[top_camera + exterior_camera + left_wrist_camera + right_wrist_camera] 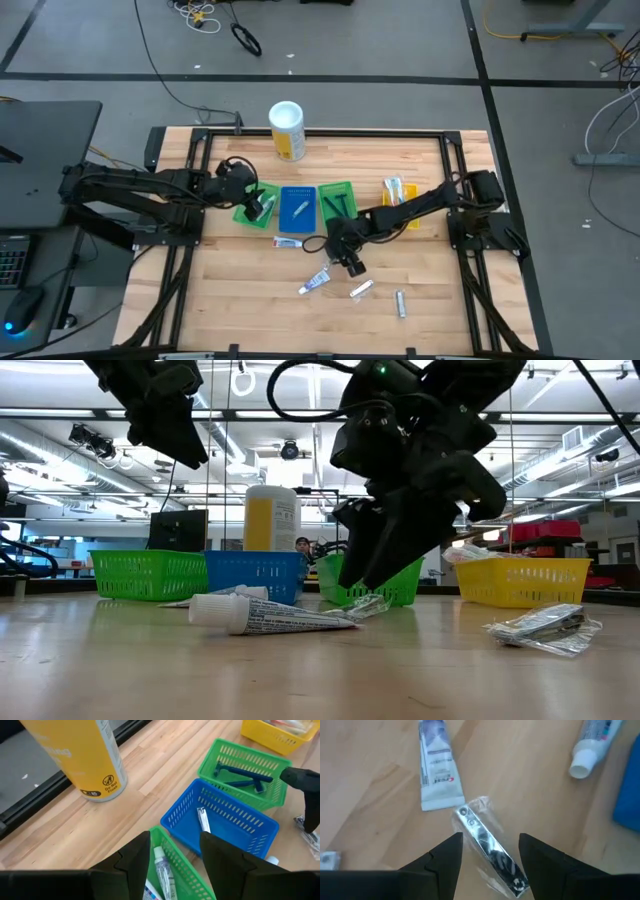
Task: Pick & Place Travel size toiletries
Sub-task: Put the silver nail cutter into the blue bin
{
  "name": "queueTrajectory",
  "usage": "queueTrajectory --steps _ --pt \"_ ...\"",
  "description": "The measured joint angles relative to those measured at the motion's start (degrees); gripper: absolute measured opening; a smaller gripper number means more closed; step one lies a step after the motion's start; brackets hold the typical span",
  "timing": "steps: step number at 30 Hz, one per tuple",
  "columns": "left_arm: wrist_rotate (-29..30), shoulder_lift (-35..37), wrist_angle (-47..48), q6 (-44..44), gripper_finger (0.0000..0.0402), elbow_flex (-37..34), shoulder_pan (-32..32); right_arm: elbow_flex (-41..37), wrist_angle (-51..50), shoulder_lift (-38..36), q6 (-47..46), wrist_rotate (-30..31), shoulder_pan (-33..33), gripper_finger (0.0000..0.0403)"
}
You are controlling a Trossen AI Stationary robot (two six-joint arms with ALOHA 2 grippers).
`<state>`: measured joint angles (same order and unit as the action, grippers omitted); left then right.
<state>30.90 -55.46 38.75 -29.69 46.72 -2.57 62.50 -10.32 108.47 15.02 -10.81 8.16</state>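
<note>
Hovering: R gripper (487,851) over wrapped clipper (490,847)

Open left claw (172,862) over green tray (182,865) holding tube (162,870); blue tray (220,817) beside.

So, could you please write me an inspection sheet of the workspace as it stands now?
Surface: wooden table, bare at the near side.
Job's things: a tube in the left green tray; a small silvery item in the blue tray; dark blue razors in the right green tray; the yellow tray holds items; a white tube, a capped tube and two wrapped metal items lie loose on the table.
Clutter: white-and-yellow canister at the far edge.
Grippers: left pincer open over the left green tray; right pincer open, straddling one wrapped metal item.
Cables: cords on the floor.
Surroundings: open workshop floor; a keyboard and mouse on a desk at the left.
</note>
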Motion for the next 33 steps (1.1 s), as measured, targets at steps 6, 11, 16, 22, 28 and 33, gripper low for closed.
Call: queueTrajectory --steps 6,11,16,22,28,33 --pt "0.18 0.00 0.00 -0.02 0.0180 0.00 0.00 0.00 0.28 2.54 2.68 0.14 -0.17 0.0204" --pt "0.19 0.00 0.02 -0.04 0.0180 0.00 0.00 0.11 0.60 3.47 6.50 1.86 -0.04 0.0199" --pt "0.19 0.00 0.02 -0.04 0.0180 0.00 0.00 0.11 0.50 3.51 5.48 0.47 -0.04 0.0151" --pt "0.19 0.00 0.03 -0.04 0.0180 0.00 0.00 0.11 0.84 3.62 4.36 -0.57 0.13 0.0086" --pt "-0.49 0.00 0.01 -0.04 0.0180 0.00 0.00 -0.06 1.32 3.20 1.75 -0.92 0.16 0.0066" --pt "-0.51 0.00 -0.02 -0.07 0.0180 0.00 0.00 -0.09 1.74 0.67 -0.41 -1.83 0.46 0.0065"
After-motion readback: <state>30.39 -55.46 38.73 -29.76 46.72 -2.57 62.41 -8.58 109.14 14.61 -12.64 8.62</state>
